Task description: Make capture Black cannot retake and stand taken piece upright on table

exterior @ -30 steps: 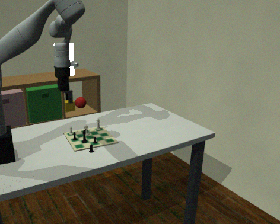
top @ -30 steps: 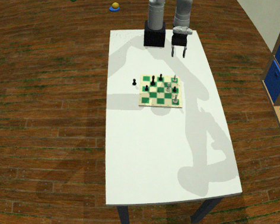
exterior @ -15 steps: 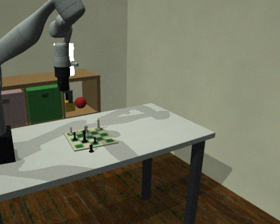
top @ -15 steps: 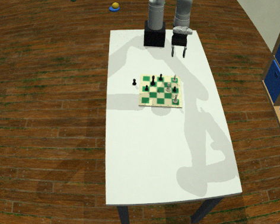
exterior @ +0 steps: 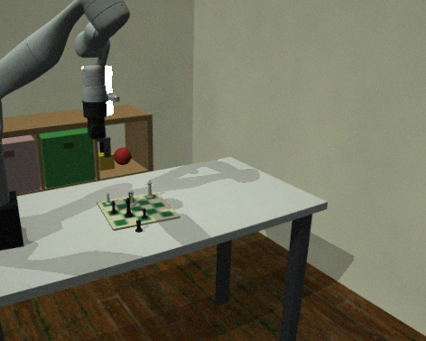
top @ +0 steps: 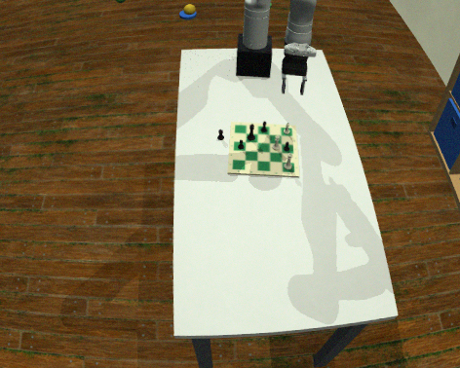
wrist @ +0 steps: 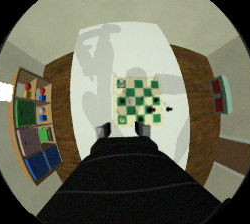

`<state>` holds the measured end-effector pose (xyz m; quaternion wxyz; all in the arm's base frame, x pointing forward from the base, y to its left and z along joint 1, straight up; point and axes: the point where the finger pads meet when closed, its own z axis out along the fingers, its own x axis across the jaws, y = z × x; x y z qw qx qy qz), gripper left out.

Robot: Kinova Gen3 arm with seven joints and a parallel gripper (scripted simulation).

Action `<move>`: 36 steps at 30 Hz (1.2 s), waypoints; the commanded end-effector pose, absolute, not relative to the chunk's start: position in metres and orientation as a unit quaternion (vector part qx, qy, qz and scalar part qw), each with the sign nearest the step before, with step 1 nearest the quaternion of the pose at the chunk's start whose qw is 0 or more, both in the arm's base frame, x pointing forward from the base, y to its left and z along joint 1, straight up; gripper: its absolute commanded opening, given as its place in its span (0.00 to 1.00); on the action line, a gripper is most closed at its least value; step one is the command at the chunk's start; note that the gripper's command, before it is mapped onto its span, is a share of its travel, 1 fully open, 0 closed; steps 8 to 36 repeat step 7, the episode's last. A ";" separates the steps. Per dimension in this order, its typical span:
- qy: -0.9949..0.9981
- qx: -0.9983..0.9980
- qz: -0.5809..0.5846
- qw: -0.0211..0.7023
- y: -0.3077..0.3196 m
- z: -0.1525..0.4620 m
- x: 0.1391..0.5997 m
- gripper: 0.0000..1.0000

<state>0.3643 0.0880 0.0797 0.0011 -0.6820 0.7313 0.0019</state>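
While the pincer (top: 292,90) hangs open and empty, the chessboard (top: 263,167) lies well below.

No text, label or number can be read anywhere; any edge markings on the chessboard (top: 234,165) are too small to make out.
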 end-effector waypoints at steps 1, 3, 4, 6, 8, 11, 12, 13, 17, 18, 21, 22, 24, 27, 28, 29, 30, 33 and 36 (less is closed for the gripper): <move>0.731 -0.682 0.001 0.002 0.088 0.080 0.365 1.00; 0.731 -0.682 0.001 0.002 0.088 0.080 0.365 1.00; 0.731 -0.682 0.001 0.002 0.088 0.080 0.365 1.00; 0.731 -0.682 0.001 0.002 0.088 0.080 0.365 1.00; 0.731 -0.682 0.001 0.002 0.088 0.080 0.365 1.00; 0.731 -0.682 0.001 0.002 0.088 0.080 0.365 1.00; 0.731 -0.682 0.001 0.002 0.088 0.080 0.365 1.00; 0.731 -0.682 0.001 0.002 0.088 0.080 0.365 1.00; 0.731 -0.682 0.001 0.002 0.088 0.080 0.365 1.00; 0.731 -0.682 0.001 0.002 0.088 0.080 0.365 1.00; 0.731 -0.682 0.001 0.002 0.088 0.080 0.365 1.00; 0.731 -0.682 0.001 0.002 0.088 0.080 0.365 1.00; 0.731 -0.682 0.001 0.002 0.088 0.080 0.365 1.00; 0.731 -0.682 0.001 0.002 0.088 0.080 0.365 1.00; 0.731 -0.682 0.001 0.002 0.088 0.080 0.365 1.00; 0.731 -0.682 0.001 0.002 0.088 0.080 0.365 1.00; 0.731 -0.682 0.001 0.002 0.088 0.080 0.365 1.00; 0.731 -0.682 0.001 0.002 0.088 0.080 0.365 1.00; 0.731 -0.682 0.001 0.002 0.088 0.080 0.365 1.00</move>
